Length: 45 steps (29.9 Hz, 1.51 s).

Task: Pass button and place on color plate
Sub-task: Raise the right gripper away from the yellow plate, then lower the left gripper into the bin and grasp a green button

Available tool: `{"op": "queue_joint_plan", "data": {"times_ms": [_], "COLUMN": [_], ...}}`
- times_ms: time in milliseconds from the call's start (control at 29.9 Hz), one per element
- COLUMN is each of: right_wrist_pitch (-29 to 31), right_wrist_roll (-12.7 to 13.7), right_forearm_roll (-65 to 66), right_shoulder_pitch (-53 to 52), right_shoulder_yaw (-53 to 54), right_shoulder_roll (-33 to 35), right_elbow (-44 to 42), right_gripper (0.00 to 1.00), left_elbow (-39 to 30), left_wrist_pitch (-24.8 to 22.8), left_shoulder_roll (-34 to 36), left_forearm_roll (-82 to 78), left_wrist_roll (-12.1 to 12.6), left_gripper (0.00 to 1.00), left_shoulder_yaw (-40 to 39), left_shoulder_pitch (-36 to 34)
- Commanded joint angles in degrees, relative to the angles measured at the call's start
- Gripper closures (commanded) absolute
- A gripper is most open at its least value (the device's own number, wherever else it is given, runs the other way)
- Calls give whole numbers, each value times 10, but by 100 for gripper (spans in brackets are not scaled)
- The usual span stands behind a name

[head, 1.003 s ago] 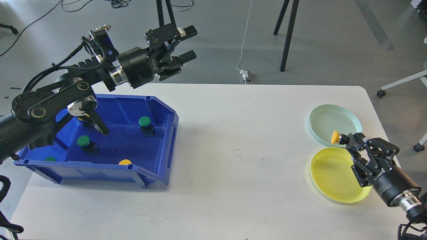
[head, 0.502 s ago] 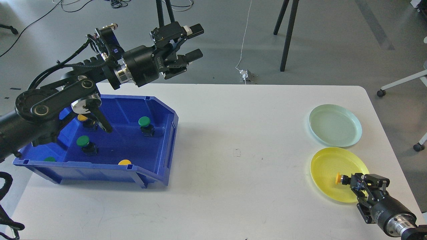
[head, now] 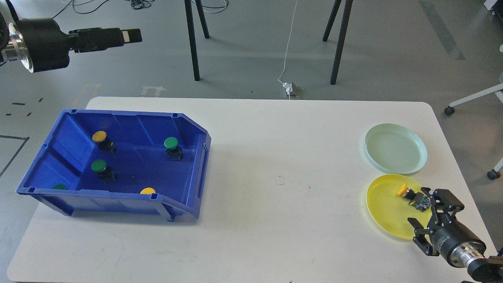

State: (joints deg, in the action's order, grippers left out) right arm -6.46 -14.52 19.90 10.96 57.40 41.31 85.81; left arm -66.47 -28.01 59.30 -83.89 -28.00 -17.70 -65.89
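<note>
The yellow button (head: 410, 194) lay on its side on the yellow plate (head: 383, 208), toward the plate's right rim, its yellow cap pointing up-left and its dark body toward the right gripper (head: 432, 212). That gripper's fingers were spread apart, one (head: 448, 198) just beside the button's dark body, the other (head: 417, 225) lower, over the plate's near rim; whether the upper finger touched the button could not be told. The button sat free between plate centre and rim, not clamped.

The pale green plate (head: 395, 148) stood just behind the yellow one, their rims nearly meeting. Both plates sat near the table's (head: 283, 188) right edge. The wide middle of the table was bare white surface.

The blue bin (head: 118, 196) sat at the left, holding two yellow-capped and three green-capped buttons, some half hidden by its front wall. The left gripper (head: 118, 36) hung high at the upper left, beyond the table's far edge and well apart from the bin; seen edge-on, its fingers could not be told apart.
</note>
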Motion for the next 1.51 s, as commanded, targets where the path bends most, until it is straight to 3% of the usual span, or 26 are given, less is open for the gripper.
{"op": "queue_joint_plan", "data": {"times_ms": [0, 100, 201, 334, 903, 1472], "right_wrist_pitch": [66, 127, 152, 153, 157, 167], "right_wrist_roll": [-2, 2, 1, -2, -2, -2], "right_forearm_roll": [-52, -106, -130, -133, -133, -135], "right_shoulder_pitch": [-2, -34, -78, -117, -111, -107], "right_shoulder_yaw": [98, 172, 196, 192, 182, 181], "right_shoulder_roll": [-7, -23, -24, -18, -25, -25], "right_elbow": [9, 5, 1, -4, -16, -16], "right_gripper": [2, 2, 1, 1, 1, 1], "left_elbow": [-4, -9, -9, 12, 200, 284], "left_wrist_pitch": [0, 0, 0, 0, 0, 0], "left_shoulder_roll": [5, 0, -15, -50, -137, -178], "left_forearm_roll": [-64, -119, -187, -254, -259, -260], "left_wrist_roll": [0, 0, 0, 0, 0, 0], "left_gripper": [4, 5, 5, 5, 6, 7], "left_shoulder_yaw": [14, 32, 62, 92, 115, 119], "left_shoulder_pitch": [26, 44, 68, 92, 128, 142]}}
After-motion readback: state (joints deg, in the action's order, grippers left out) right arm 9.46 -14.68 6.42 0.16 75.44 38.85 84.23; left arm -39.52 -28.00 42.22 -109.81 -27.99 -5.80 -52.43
